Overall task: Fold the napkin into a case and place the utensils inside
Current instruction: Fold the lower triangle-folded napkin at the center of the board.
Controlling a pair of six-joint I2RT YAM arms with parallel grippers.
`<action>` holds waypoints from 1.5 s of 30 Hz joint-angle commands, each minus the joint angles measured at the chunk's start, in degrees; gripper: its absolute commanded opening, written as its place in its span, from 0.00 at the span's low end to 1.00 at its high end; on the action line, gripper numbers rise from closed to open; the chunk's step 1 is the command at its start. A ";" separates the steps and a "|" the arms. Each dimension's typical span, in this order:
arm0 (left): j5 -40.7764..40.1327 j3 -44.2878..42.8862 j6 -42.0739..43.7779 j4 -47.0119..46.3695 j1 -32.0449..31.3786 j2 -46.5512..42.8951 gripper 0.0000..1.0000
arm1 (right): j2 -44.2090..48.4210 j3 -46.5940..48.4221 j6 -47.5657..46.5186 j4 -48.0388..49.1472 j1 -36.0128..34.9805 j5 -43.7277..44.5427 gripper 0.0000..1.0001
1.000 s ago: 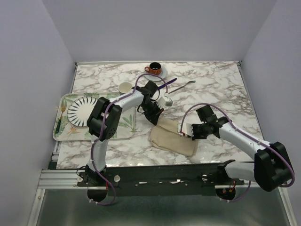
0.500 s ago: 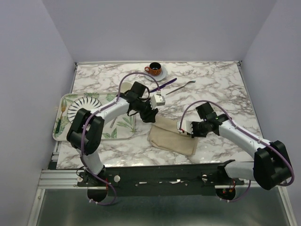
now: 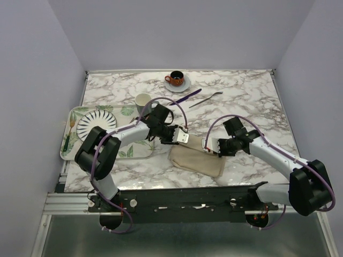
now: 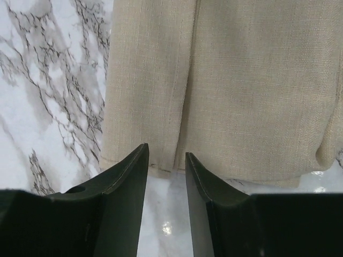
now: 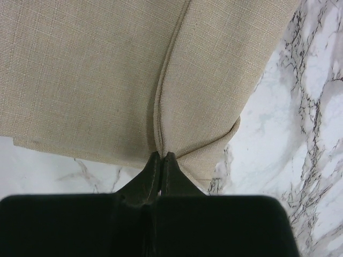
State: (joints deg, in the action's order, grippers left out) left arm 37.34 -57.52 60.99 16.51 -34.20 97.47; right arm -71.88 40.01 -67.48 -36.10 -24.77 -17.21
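**Both grippers at the folded napkin, utensils lying apart on the table**

The napkin (image 3: 196, 159) lies folded into a slanted beige oblong on the marble table (image 3: 252, 96). It sits close to the near edge and about midway between the left and right edges. In the wrist views, folded layers show on its upper face as long straight seams.

The right gripper (image 5: 162, 155) is at the napkin's right end. Its fingertips are pressed together and pinch the cloth where a seam meets the hem. A small corner of cloth bulges out beside the pinch.

The left gripper (image 4: 166, 151) is at the opposite, left end. Its two dark fingers (image 4: 126, 187) are spread, with a narrow gap between them. The tips are at the hem, either side of a seam. Nothing is gripped, and whether the tips touch the cloth cannot be told.

The dark purple knife (image 3: 186, 96) and the silver fork (image 3: 208, 98) lie on bare marble toward the far edge. They are side by side, not touching, both slanted, and well apart from the napkin.

Just beyond the utensils an orange cup on a saucer (image 3: 176, 80) stands near the far edge. A grey-green cup (image 3: 142, 100) stands to the left of the knife. By the left edge, a leaf-printed tray (image 3: 75, 150) carries a striped plate (image 3: 91, 123).
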 commanded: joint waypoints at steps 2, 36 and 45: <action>-2.36 -1.36 7.12 -2.36 -1.66 1.40 0.45 | 0.24 -0.90 -0.81 0.06 0.16 0.43 0.01; -9.92 -11.04 14.77 12.31 -4.92 10.02 0.29 | -1.60 0.42 -2.57 1.03 0.17 1.30 0.01; -9.31 -12.44 13.10 13.10 -4.74 10.11 0.17 | -0.28 -0.37 -3.44 1.03 0.17 1.48 0.01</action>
State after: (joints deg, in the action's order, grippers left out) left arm 28.88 -68.51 75.00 27.66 -38.79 107.00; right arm -73.19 39.83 -69.60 -35.64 -24.77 -16.73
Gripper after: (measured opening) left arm 0.204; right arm 0.017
